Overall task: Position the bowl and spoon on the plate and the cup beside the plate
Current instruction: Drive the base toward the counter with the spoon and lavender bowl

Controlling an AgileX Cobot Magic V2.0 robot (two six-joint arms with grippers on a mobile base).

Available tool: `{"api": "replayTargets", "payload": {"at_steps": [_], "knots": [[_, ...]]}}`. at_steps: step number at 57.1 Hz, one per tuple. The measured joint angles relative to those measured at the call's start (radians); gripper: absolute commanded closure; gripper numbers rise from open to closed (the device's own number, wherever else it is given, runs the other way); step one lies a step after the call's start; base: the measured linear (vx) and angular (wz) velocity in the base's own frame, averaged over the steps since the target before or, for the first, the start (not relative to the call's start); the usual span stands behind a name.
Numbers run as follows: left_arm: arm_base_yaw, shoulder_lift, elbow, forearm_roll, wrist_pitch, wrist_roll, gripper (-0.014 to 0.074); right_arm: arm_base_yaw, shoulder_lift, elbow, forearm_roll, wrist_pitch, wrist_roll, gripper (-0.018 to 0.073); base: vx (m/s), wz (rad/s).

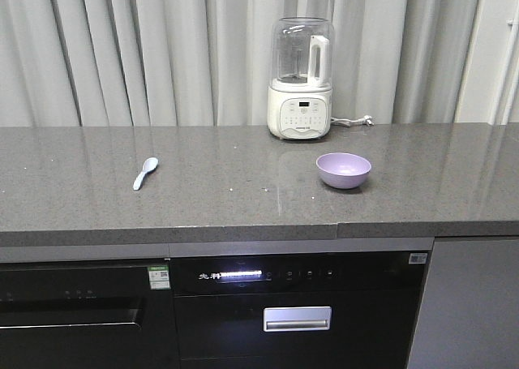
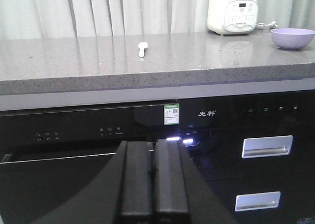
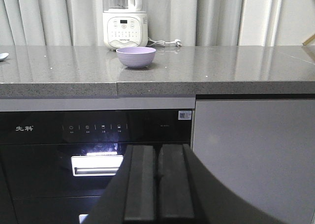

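Note:
The lavender bowl point(image 1: 344, 169) stands upright on the grey counter, right of centre, also visible in the left wrist view point(image 2: 292, 38) and the right wrist view point(image 3: 136, 56). The pale blue spoon point(image 1: 145, 173) lies on the counter's left part point(image 2: 142, 48), just showing at the left edge of the right wrist view point(image 3: 3, 56). The plate and the cup are out of view. My left gripper point(image 2: 153, 144) is shut and empty, low in front of the black appliance fronts. My right gripper point(image 3: 157, 149) is likewise shut and empty below the counter edge.
A white blender point(image 1: 300, 81) with a clear jug stands at the back of the counter point(image 1: 243, 190), its cord trailing right. Below the counter are black built-in appliances point(image 1: 300, 308) with silver handles and a grey cabinet door point(image 3: 251, 155).

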State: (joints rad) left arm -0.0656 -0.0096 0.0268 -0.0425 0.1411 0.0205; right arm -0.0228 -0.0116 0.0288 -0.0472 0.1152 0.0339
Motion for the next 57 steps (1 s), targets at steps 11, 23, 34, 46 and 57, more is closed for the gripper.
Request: {"api": "replayTargets", "payload": {"at_steps": [11, 23, 34, 46, 57], "knots": [[0.0, 0.0, 0.0, 0.0, 0.0, 0.0, 0.0594, 0.0, 0.0, 0.0, 0.001, 0.0, 0.0, 0.0568, 0.0, 0.0], [0.0, 0.0, 0.0, 0.0, 0.0, 0.0, 0.0594, 0.0, 0.0, 0.0, 0.001, 0.0, 0.0, 0.0568, 0.0, 0.0], [0.0, 0.0, 0.0, 0.0, 0.0, 0.0, 0.0594, 0.0, 0.0, 0.0, 0.001, 0.0, 0.0, 0.0568, 0.0, 0.0], [0.0, 0.0, 0.0, 0.0, 0.0, 0.0, 0.0594, 0.0, 0.0, 0.0, 0.001, 0.0, 0.0, 0.0568, 0.0, -0.01], [0.0, 0.0, 0.0, 0.0, 0.0, 0.0, 0.0594, 0.0, 0.0, 0.0, 0.001, 0.0, 0.0, 0.0568, 0.03, -0.03]]}}
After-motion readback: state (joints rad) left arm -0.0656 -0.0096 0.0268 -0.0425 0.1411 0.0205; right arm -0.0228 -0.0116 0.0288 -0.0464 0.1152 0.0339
